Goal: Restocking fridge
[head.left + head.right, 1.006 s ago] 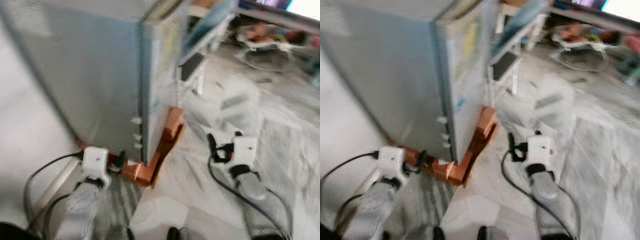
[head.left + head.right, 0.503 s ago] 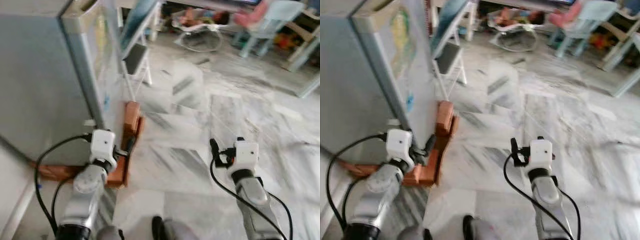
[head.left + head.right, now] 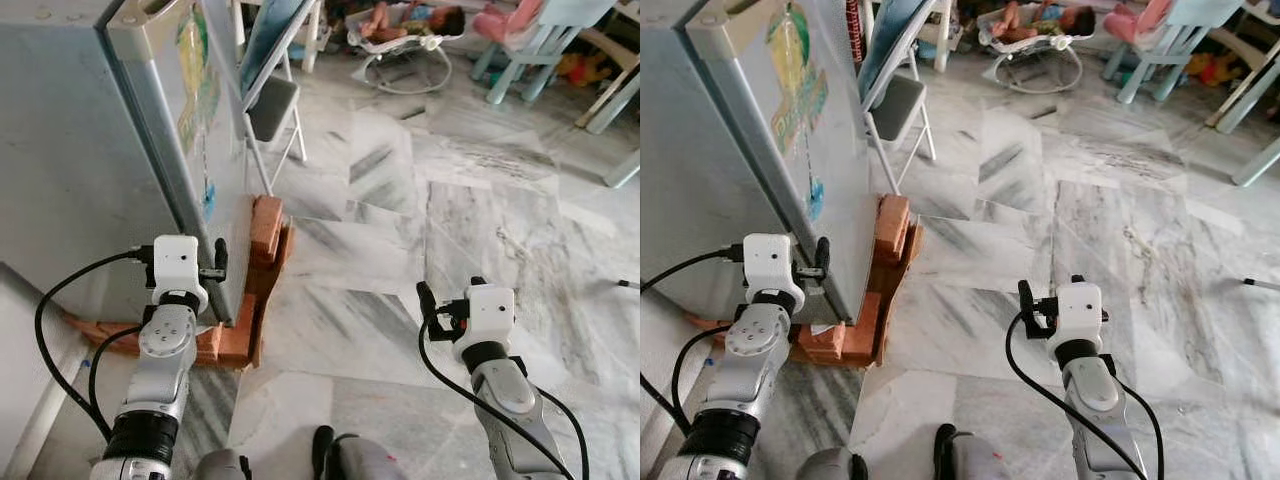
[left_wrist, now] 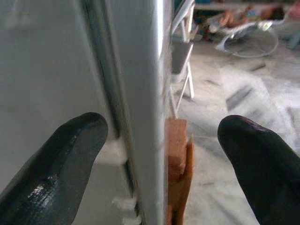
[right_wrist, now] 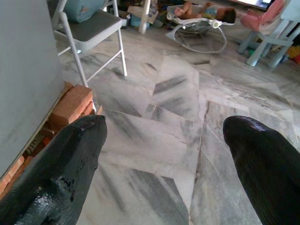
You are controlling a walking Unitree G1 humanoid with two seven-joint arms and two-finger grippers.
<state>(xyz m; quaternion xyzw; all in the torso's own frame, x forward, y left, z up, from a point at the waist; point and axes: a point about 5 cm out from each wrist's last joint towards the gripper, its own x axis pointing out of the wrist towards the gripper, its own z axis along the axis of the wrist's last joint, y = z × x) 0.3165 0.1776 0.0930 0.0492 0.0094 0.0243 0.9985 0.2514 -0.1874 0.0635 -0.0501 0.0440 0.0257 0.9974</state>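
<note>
A tall grey fridge (image 3: 90, 150) stands at the left, its door shut and its front face (image 3: 790, 110) carrying colourful stickers. It rests on orange bricks (image 3: 262, 225). My left gripper (image 3: 216, 268) is open at the fridge's front corner, low down. In the left wrist view its two black fingers (image 4: 61, 159) stand one on each side of the door's edge (image 4: 150, 93), apart from it. My right gripper (image 3: 430, 315) hangs open over the marble floor (image 5: 154, 117), well to the right of the fridge, with nothing between its fingers.
A folding chair (image 3: 270, 105) stands just beyond the fridge's front. More bricks (image 3: 230, 340) lie by the fridge's base. A baby bouncer (image 3: 400, 40) and light blue children's chairs (image 3: 530, 40) stand at the back. Open marble floor (image 3: 480, 200) spreads to the right.
The camera has swung right and steadied, so the fridge now sits further left and sharp. My left gripper has moved to the fridge's front corner. The right gripper holds about the same place.
</note>
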